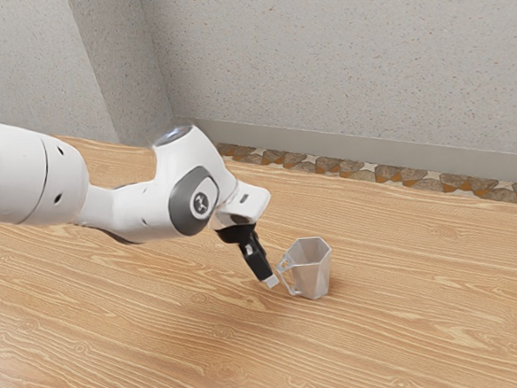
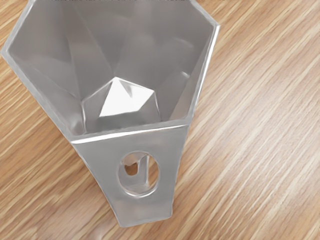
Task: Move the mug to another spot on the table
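Note:
A grey faceted mug [image 1: 310, 267] stands upright on the wooden table [image 1: 410, 325], its handle [image 1: 286, 273] turned toward the arm. My black gripper [image 1: 266, 276] comes down at a slant from the exterior view's left, with its tip right at the handle. In the wrist view the mug [image 2: 120, 65] lies just under my hand. I look into its empty inside, and the pierced handle [image 2: 142, 195] is nearest to me.
Bare wood grain stretches around the mug on all sides. A grey wall with a baseboard [image 1: 370, 146] and a strip of pebbles [image 1: 390, 174] runs along the table's far edge.

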`<state>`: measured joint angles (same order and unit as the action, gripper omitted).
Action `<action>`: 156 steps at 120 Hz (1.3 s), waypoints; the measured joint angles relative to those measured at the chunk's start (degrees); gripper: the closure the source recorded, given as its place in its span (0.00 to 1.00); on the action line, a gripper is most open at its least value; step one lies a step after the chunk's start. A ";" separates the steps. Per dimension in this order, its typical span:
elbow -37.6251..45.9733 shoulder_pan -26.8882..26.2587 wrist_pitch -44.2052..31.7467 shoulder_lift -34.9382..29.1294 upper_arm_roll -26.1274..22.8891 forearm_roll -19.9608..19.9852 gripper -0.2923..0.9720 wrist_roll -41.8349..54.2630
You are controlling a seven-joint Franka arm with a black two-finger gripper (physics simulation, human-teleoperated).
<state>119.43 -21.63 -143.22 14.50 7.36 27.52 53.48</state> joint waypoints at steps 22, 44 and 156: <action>-0.38 -0.07 -1.83 1.93 -0.32 4.26 0.23 1.35; -2.25 -0.81 -2.79 4.55 -0.33 5.66 0.23 2.34; -4.36 -2.01 -5.20 9.51 -0.33 6.15 0.49 4.56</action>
<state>115.07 -23.64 -148.42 24.01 7.03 33.67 58.04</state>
